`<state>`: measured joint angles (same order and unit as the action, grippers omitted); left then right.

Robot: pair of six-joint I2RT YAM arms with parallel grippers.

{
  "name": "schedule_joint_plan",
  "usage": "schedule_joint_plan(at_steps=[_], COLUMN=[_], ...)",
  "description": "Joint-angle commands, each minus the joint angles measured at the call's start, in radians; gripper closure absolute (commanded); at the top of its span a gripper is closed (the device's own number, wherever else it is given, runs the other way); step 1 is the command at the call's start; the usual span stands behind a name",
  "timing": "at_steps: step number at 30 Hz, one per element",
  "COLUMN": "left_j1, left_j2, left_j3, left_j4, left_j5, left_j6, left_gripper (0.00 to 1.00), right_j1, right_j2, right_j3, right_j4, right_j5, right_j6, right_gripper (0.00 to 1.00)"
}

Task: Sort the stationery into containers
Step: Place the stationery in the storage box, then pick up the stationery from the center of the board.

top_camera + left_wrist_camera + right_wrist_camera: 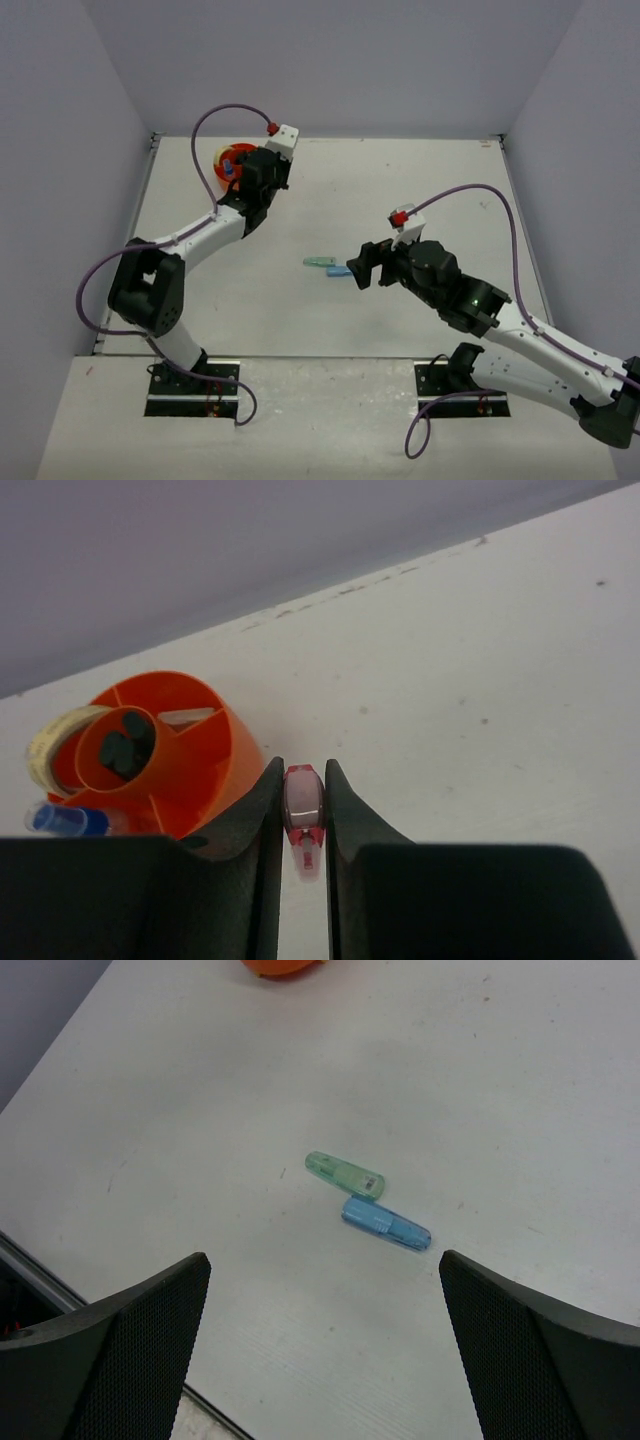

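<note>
My left gripper [303,825] is shut on a small pink-and-red piece [303,805], right beside the round orange organiser [205,770]. The organiser holds dark items in its centre, a beige band [48,742] at its left rim and a blue-capped bottle [62,820]. In the top view the left gripper [262,172] is at the organiser [230,158] in the far left corner. My right gripper [325,1280] is open and empty, above the table near a mint piece [345,1174] and a blue piece [386,1224] lying end to end. They also show in the top view [318,262] [338,271].
Grey walls enclose the white table [400,190] on three sides. A metal rail runs along the table's left edge [130,240]. The orange organiser's rim shows at the top of the right wrist view [280,966].
</note>
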<state>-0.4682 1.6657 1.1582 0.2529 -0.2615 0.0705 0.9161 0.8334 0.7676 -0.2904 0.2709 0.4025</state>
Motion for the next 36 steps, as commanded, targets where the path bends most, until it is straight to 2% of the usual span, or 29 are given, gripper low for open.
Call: schedule_joint_plan(at_steps=[1, 7, 19, 20, 21, 22, 23, 24, 26, 30, 32, 36], left_j1=[0.123, 0.195, 0.209, 0.213, 0.218, 0.220, 0.224, 0.229, 0.232, 0.228, 0.216, 0.186], left_j2=[0.059, 0.132, 0.221, 0.222, 0.223, 0.223, 0.221, 0.217, 0.202, 0.118, 0.059, -0.056], left_j3=[0.084, 0.066, 0.081, 0.074, 0.064, 0.060, 0.057, 0.052, 0.051, 0.085, 0.139, 0.211], left_j4=[0.169, 0.226, 0.247, 0.253, 0.262, 0.266, 0.266, 0.267, 0.266, 0.229, 0.132, 0.039], left_j5=[0.087, 0.231, 0.216, 0.213, 0.206, 0.203, 0.205, 0.207, 0.215, 0.233, 0.222, 0.107], left_j6=[0.187, 0.235, 0.249, 0.251, 0.250, 0.249, 0.245, 0.239, 0.231, 0.168, 0.113, 0.037], left_gripper=[1.00, 1.00, 0.98, 0.93, 0.83, 0.79, 0.65, 0.46, 0.29, 0.14, 0.10, 0.04], right_j1=[0.001, 0.003, 0.003, 0.003, 0.003, 0.003, 0.002, 0.001, 0.001, -0.008, -0.039, -0.077], right_j2=[-0.056, -0.085, -0.070, -0.064, -0.058, -0.056, -0.051, -0.043, -0.017, 0.081, 0.174, 0.312], right_j3=[-0.067, -0.113, -0.087, -0.083, -0.080, -0.079, -0.076, -0.072, -0.065, -0.014, 0.042, 0.122], right_j4=[0.020, 0.008, -0.009, -0.011, -0.013, -0.013, -0.016, -0.019, -0.024, -0.048, -0.099, -0.136], right_j5=[-0.029, -0.065, -0.095, -0.095, -0.096, -0.096, -0.097, -0.099, -0.093, -0.093, -0.128, -0.150], right_j6=[0.041, 0.055, 0.039, 0.037, 0.036, 0.036, 0.037, 0.038, 0.032, 0.000, -0.018, -0.109], right_gripper=[0.01, 0.01, 0.01, 0.01, 0.01, 0.01, 0.01, 0.01, 0.01, 0.01, 0.01, 0.01])
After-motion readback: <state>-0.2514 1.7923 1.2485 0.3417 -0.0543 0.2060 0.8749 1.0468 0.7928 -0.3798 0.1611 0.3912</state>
